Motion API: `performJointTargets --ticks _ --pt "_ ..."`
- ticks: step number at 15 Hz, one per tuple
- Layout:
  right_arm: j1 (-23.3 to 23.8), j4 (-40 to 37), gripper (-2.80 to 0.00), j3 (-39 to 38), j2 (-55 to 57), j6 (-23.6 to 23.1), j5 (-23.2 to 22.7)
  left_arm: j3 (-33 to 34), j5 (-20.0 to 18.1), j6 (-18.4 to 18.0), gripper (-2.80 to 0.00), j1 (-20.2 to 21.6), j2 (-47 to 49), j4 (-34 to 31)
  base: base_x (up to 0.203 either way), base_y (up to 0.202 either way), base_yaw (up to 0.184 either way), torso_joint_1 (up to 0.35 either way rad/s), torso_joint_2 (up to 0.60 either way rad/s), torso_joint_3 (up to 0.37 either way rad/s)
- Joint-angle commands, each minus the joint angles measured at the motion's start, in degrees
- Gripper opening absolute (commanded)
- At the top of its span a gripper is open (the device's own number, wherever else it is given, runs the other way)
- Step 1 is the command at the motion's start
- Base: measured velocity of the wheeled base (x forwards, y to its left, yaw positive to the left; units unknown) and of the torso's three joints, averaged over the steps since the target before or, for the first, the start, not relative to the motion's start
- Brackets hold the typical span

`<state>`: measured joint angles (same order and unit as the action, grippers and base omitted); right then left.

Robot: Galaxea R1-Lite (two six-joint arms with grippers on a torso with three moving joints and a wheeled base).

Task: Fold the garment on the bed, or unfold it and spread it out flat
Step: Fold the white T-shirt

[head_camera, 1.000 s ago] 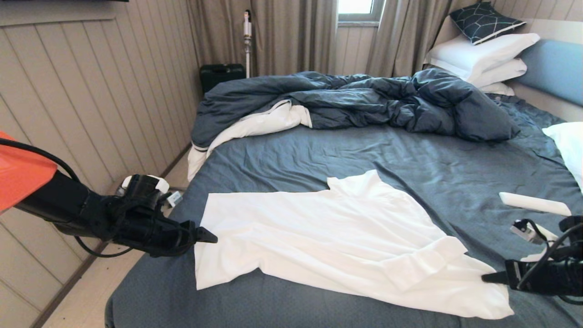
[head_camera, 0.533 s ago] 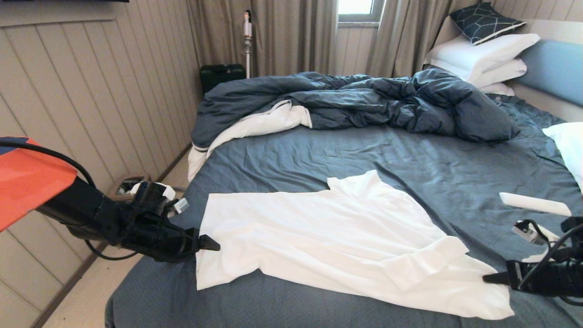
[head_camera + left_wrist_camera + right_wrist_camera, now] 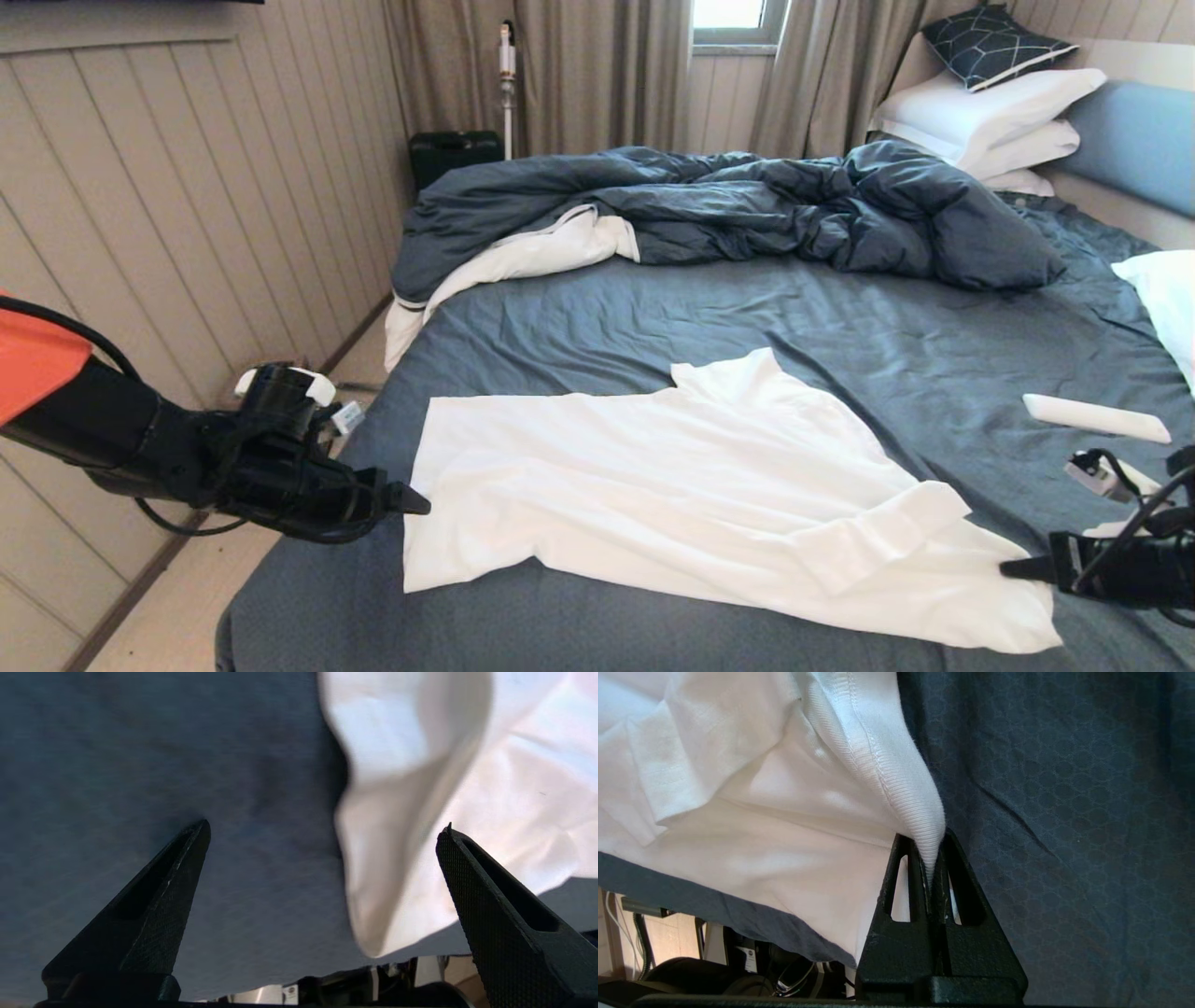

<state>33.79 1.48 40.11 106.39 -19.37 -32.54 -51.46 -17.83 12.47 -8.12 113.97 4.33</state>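
The white garment (image 3: 672, 485) lies mostly spread on the near half of the bed (image 3: 747, 308), with a fold near its right end. My left gripper (image 3: 415, 504) hovers open just off the garment's left edge. The left wrist view shows its jaws wide apart (image 3: 325, 826), with a raised flap of the garment (image 3: 467, 765) lying between them, nearer one finger. My right gripper (image 3: 1008, 567) is at the garment's near right corner. In the right wrist view it is shut (image 3: 931, 847) on the ribbed hem of the garment (image 3: 761, 812), which is pulled up into a peak.
A rumpled dark blue duvet (image 3: 747, 201) fills the far half of the bed, with white pillows (image 3: 990, 107) stacked at the far right. A slim white object (image 3: 1092, 417) lies on the sheet at the right. A panelled wall and a floor strip (image 3: 187, 607) run along the left.
My left gripper first edged toward the garment's left edge, then drew back slightly to the left. My right gripper shifted a little to the right, taking the held corner with it.
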Motion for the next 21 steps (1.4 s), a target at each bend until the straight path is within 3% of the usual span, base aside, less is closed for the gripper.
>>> performJointTargets --ticks 1,6,10,11,18,21 --pt "0.2 0.1 -2.8 -0.1 -0.3 -0.1 -0.2 0.3 -0.1 -0.1 0.0 0.3 0.1 0.2 0.0 0.0 0.0 0.0 0.0 0.0" --pt "0.5 0.5 -2.8 -0.3 -0.7 -0.1 -0.2 -1.0 -1.0 0.8 0.0 -4.4 4.7 0.5 0.0 0.0 0.0 0.0 0.0 0.0" --pt "1.2 0.8 -2.8 -0.3 -1.2 -0.1 -0.5 -1.9 -1.1 1.5 0.0 -5.7 6.4 0.7 0.0 0.0 0.0 0.0 0.0 0.0" --pt "1.3 1.1 -2.8 -0.3 -1.2 -0.2 -0.5 -1.9 -1.1 1.4 -2.8 -5.7 6.5 0.7 0.0 0.0 0.0 0.0 0.0 0.0" --pt "1.2 1.2 -2.8 -0.3 -1.1 -0.1 -0.5 -3.7 -2.0 1.5 -2.8 -6.1 6.5 0.2 0.0 0.0 0.0 0.0 0.0 0.0" --pt "1.2 1.2 -2.8 -0.3 -0.8 -0.1 -0.5 -5.9 -4.8 4.3 -2.8 -6.5 5.6 -1.4 0.0 0.0 0.0 0.0 0.0 0.0"
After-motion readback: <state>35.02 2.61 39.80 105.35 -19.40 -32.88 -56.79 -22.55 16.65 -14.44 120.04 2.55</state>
